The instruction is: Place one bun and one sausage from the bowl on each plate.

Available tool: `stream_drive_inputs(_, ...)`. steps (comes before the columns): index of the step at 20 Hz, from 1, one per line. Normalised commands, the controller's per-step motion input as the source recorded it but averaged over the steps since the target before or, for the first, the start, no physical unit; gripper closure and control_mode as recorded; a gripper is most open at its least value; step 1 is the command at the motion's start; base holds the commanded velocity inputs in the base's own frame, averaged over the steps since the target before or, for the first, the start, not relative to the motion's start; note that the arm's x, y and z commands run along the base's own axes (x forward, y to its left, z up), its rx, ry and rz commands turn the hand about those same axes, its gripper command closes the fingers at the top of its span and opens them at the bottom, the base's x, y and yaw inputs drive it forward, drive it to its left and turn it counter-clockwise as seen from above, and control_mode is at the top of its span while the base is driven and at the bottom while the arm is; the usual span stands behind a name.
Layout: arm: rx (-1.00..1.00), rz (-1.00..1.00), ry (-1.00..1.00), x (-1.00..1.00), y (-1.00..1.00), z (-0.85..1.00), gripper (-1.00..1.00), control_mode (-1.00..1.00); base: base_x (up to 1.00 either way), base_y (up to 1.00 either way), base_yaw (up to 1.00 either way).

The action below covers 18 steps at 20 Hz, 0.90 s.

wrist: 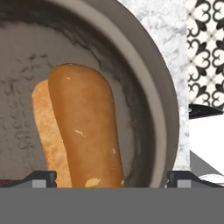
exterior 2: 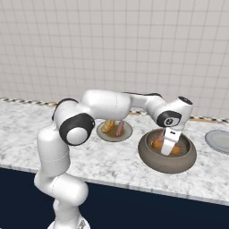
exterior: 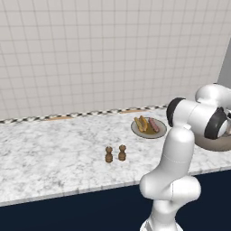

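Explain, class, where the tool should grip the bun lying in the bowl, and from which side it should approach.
Grip the bun across its narrow middle, coming straight down from above. It lies flat and elongated on the floor of the bowl, whose high wall blocks any sideways approach. The open tool already straddles it, with a finger on either long side.

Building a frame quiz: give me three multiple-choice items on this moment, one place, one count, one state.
1. Where is the gripper? A over the bowl B over the far plate C beside the shakers
2. How many wooden shakers stand on the counter? A one B two C four
3. The plate beside the bowl is: A bare B holding bun and sausage C upside down

A: the hand hangs inside the bowl's rim.
B: two stand side by side.
B: a bun and a sausage lie on it.
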Motion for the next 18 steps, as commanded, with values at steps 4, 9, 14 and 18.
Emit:
stream_drive_inputs(4,-0.02,0.00,-0.02,0.00,0.03,-0.13,1.00,-1.00,0.00,0.00,0.00)
stream_drive_inputs(9,0.00,-0.01,0.00,0.00,0.00,0.00,1.00,-1.00,0.00,0.00,0.00)
stream_drive_inputs(14,0.00,-0.05,0.00,-0.12,0.00,0.39,1.00,-1.00,0.00,0.00,0.00)
stream_drive_inputs(18,0.00,0.00,-0.01,-0.43,0.07,0.71,1.00,-1.00,0.00,0.00,0.00)
